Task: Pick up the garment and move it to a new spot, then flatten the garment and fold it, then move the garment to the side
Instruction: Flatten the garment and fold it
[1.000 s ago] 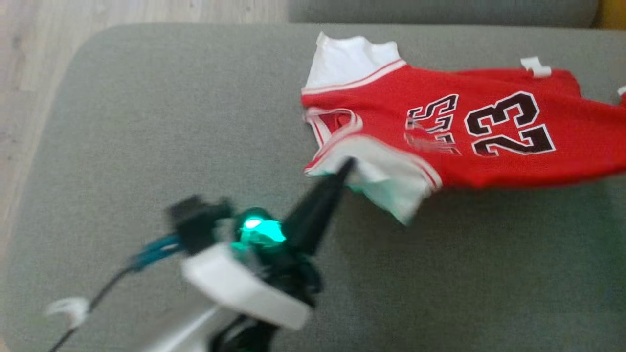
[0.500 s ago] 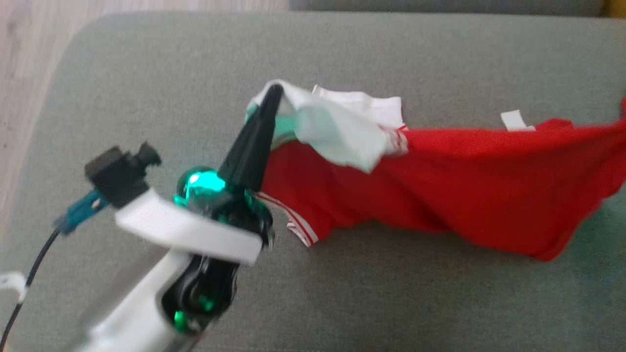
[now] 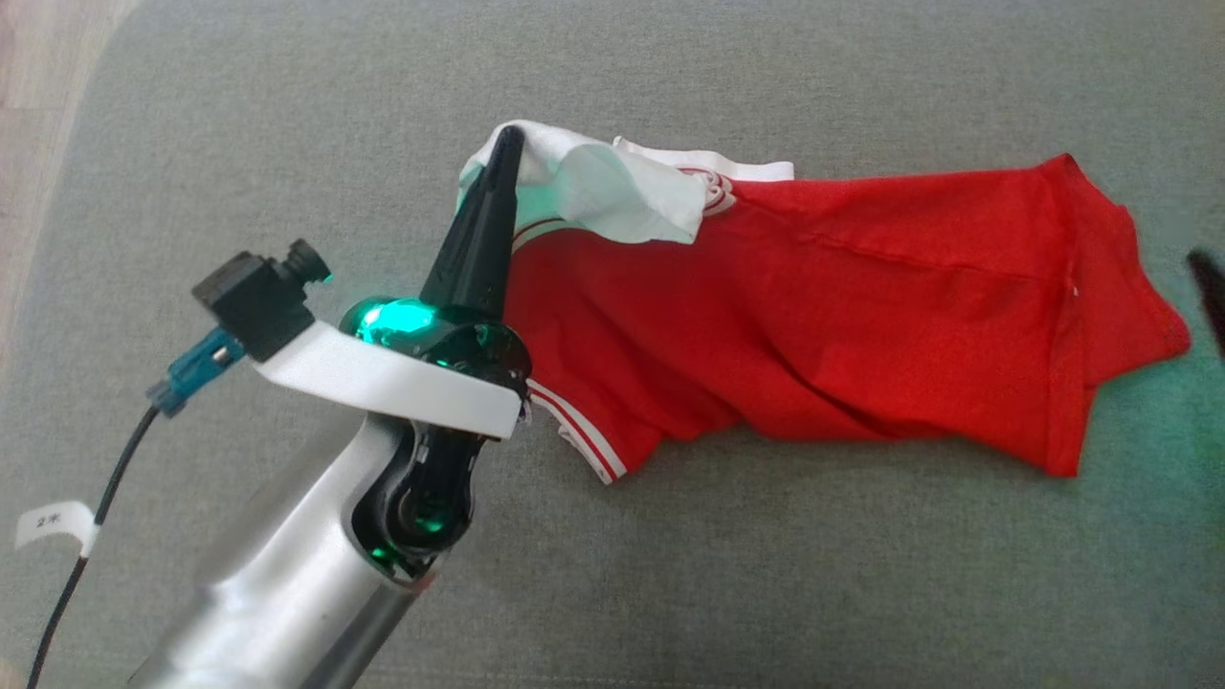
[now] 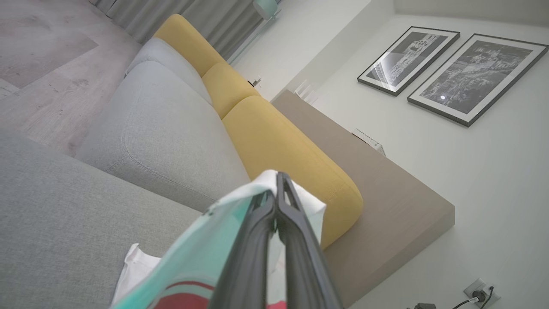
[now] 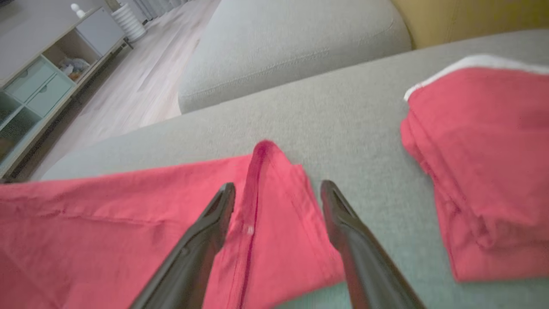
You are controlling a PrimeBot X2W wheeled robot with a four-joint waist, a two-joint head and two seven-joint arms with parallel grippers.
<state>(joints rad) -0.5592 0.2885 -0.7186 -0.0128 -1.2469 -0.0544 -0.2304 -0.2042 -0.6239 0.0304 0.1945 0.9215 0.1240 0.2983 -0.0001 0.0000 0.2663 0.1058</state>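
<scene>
Gripping element, left: the left gripper [image 3: 505,144] has its two dark, tapered fingers clenched on a white sleeve of the garment [image 3: 813,287], at upper centre of the head view.
Gripping element, right: the right gripper [image 5: 278,188] has its fingers spread apart and holding nothing. They lie over the red hem corner, but contact cannot be told.
Garment, position: one jersey stretches from upper centre to the right of the head view on the seat cushion [image 3: 287,144].
Garment, material: soft red cloth, creased in long folds, with a stitched hem, white sleeves and red-and-white striped trim.
Second cloth [image 5: 472,150]: a red folded mass with a white edge, at the right of the right wrist view, apart from the hem. Whether it is a separate piece cannot be told.
Container: a pale shelf unit [image 5: 38,86] at upper left of the right wrist view, with open compartments. One holds blurred pale items.
Support: grey woven upholstery with rounded corners.
Counts: two framed pictures [image 4: 407,58]; three yellow back cushions [image 4: 283,150].
</scene>
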